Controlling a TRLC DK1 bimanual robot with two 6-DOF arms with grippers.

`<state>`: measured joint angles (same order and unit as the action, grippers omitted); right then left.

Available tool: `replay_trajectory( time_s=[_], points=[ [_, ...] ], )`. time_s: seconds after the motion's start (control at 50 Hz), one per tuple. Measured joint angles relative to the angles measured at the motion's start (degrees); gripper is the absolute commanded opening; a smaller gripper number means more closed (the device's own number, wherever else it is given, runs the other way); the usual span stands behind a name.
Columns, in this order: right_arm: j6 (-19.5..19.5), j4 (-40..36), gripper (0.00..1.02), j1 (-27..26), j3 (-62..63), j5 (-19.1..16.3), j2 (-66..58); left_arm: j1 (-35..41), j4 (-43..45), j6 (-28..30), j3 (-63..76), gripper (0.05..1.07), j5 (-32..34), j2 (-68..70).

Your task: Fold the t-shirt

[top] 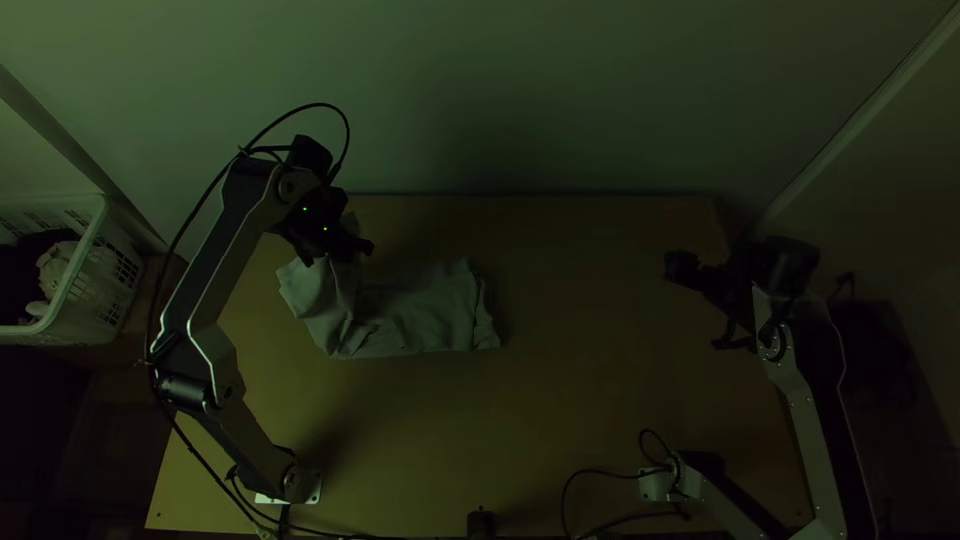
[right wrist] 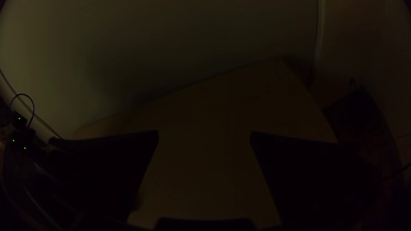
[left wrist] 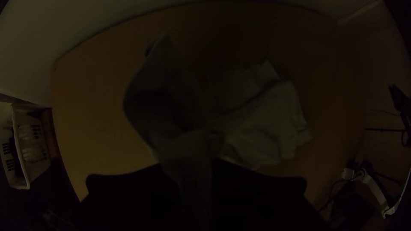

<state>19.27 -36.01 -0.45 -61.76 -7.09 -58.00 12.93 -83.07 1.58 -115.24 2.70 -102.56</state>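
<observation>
Left hand (top: 340, 256) letting go of t-shirt (top: 425, 315), part pulled up between its fingers, rest lying rumpled on surface (top: 560, 420). Right hand (top: 702, 305) open, well apart from shirt.

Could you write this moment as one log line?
t-shirt: partly raised, rest on table | left gripper: letting go of t-shirt | right gripper: open, away from t-shirt

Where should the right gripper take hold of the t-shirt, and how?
I'd try the t-shirt at its right-hand edge, coming down from its right. That edge lies low on the table and faces the open right gripper, while the left gripper is letting go of a raised part at the cloth's left.
</observation>
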Motion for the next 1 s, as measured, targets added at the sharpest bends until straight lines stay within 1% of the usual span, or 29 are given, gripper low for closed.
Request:
replay_trajectory(
  time_s=[0.42,0.62,0.64,0.66,0.74,0.76,0.78,0.82,0.84,1.0],
  points=[
    [1.14,0.0,0.98,-0.09,3.58,0.02,4.17,12.79,0.02,-8.41,-8.74,0.08,-0.39,-12.7],
    [1.31,0.0,0.98,-1.57,5.14,0.02,6.62,18.75,0.28,-10.93,-9.79,0.09,-1.38,-16.87],
    [1.31,0.0,0.98,-1.66,5.27,0.02,6.82,19.34,0.48,-11.08,-9.84,0.11,-1.66,-17.18],
    [1.31,-0.02,0.98,-1.79,5.44,0.02,7.02,19.78,0.72,-11.19,-9.86,0.16,-1.86,-17.53],
    [1.31,-0.02,0.98,-1.95,6.19,0.02,7.74,21.81,1.29,-11.96,-10.45,0.45,-1.92,-18.97],
    [1.33,0.0,0.98,-1.95,6.36,0.0,7.87,22.34,1.4,-12.15,-10.73,0.55,-1.92,-19.37],
    [1.33,0.0,0.98,-1.95,6.58,0.02,8.0,22.8,1.53,-12.28,-11.13,0.68,-1.92,-19.82],
    [1.33,0.0,0.98,-1.95,7.02,0.02,8.22,23.71,2.05,-12.57,-11.89,0.97,-1.95,-20.7],
    [1.33,0.02,0.98,-1.95,7.23,0.0,8.33,24.17,2.47,-12.61,-12.26,1.04,-1.92,-21.05],
    [1.33,1.36,0.98,-1.79,10.27,0.0,8.79,28.41,7.34,-13.16,-13.7,1.03,-1.92,-22.21]
  ],
)
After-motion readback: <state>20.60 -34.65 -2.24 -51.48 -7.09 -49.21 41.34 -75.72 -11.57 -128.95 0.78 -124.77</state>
